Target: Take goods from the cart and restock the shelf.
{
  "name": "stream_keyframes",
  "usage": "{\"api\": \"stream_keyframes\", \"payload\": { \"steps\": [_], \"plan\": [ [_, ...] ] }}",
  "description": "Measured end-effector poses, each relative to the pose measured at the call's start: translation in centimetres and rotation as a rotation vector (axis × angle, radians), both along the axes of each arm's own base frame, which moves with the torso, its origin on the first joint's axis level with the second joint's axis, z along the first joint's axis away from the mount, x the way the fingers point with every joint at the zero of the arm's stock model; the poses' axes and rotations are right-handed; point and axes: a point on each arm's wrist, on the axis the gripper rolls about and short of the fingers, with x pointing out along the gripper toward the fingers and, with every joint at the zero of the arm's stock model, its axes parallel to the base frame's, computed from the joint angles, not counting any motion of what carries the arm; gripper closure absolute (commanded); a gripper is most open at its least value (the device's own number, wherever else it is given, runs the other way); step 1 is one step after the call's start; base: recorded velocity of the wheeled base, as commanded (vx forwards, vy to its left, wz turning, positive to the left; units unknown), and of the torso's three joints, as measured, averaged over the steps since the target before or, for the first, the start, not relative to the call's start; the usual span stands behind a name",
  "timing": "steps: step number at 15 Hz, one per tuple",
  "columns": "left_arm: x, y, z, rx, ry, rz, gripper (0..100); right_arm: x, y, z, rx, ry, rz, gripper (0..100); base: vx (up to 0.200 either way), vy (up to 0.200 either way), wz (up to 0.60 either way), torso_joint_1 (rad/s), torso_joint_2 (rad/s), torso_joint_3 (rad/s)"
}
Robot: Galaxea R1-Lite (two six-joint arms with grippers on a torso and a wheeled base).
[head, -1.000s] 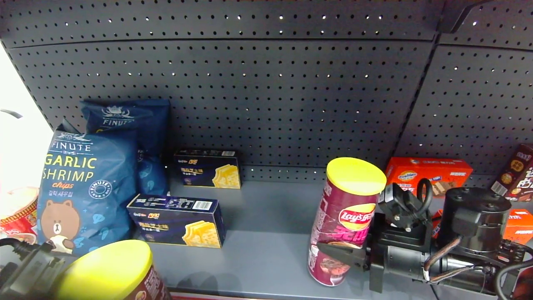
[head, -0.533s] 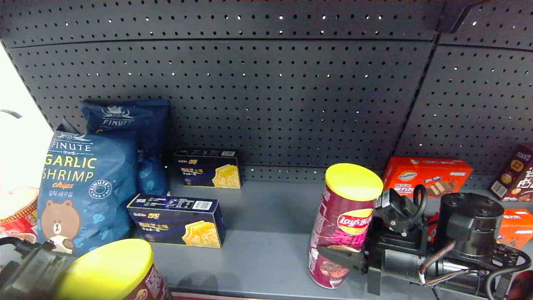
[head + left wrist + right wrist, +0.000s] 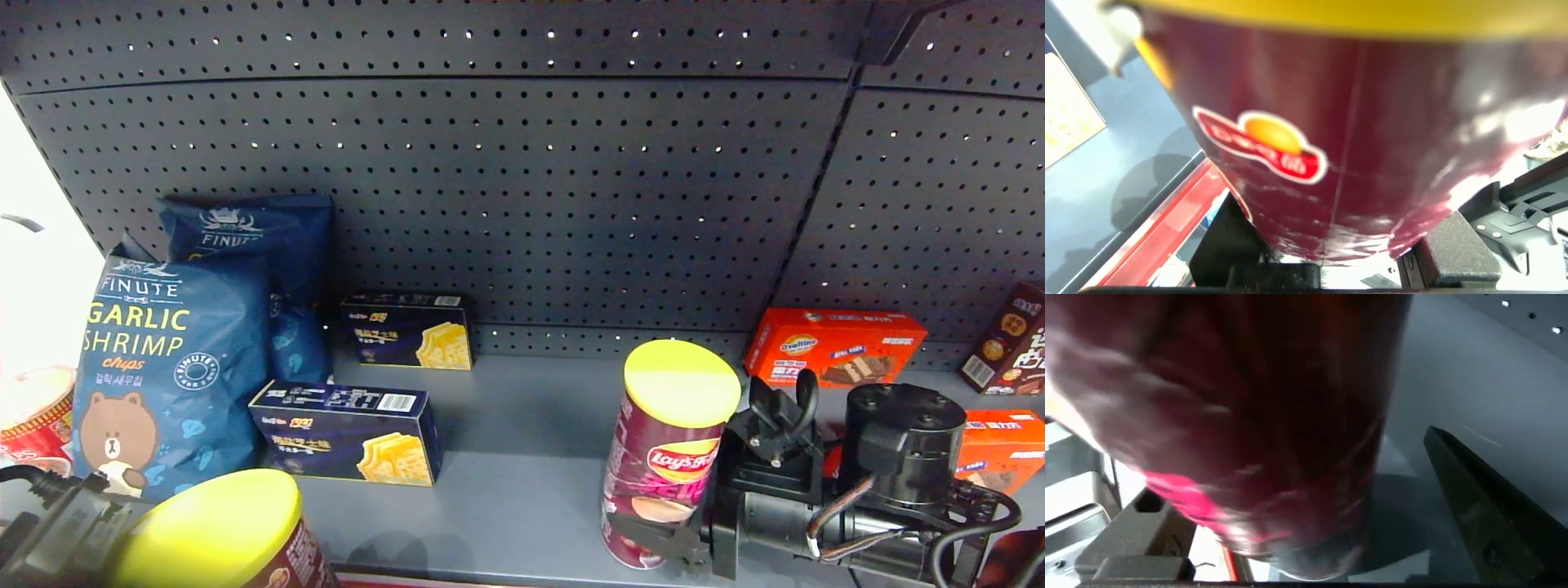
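One of two maroon chips cans with yellow lids is in hand. My right gripper (image 3: 649, 527) is open at one chips can (image 3: 669, 449), low on its side. That can leans slightly and its base sits at the front edge of the grey shelf (image 3: 522, 441). In the right wrist view the can (image 3: 1266, 416) is close up, with one dark finger (image 3: 1478, 514) beside it. At the bottom left, my left gripper (image 3: 122, 543) is shut on the second chips can (image 3: 216, 527), held below the shelf's front edge. The left wrist view has this can (image 3: 1355, 122) close up above the gripper (image 3: 1323, 265).
Blue garlic shrimp chip bags (image 3: 171, 359) stand at the shelf's left, with two dark blue cracker boxes (image 3: 347, 429) (image 3: 408, 331) beside them. Orange boxes (image 3: 833, 347) and a brown box (image 3: 1008, 339) lie at the right. Bare shelf floor lies in the middle; a perforated back panel (image 3: 522, 204) stands behind.
The right gripper has lowered its can and shifted it slightly left, bringing it more upright near the shelf's front edge. The left gripper and its can have not moved.
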Motion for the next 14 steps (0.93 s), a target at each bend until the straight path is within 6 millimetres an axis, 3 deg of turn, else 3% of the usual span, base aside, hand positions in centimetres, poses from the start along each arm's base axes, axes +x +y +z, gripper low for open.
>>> {"api": "stream_keyframes", "payload": {
  "steps": [14],
  "plan": [
    [-0.2, 0.1, -0.4, 0.005, 0.010, 0.000, 100, -1.7, -1.4, 1.0, 0.003, -0.028, -0.074, 0, 0.000, 0.000, 0.00, 0.000, 0.00, 0.000]
  ]
}}
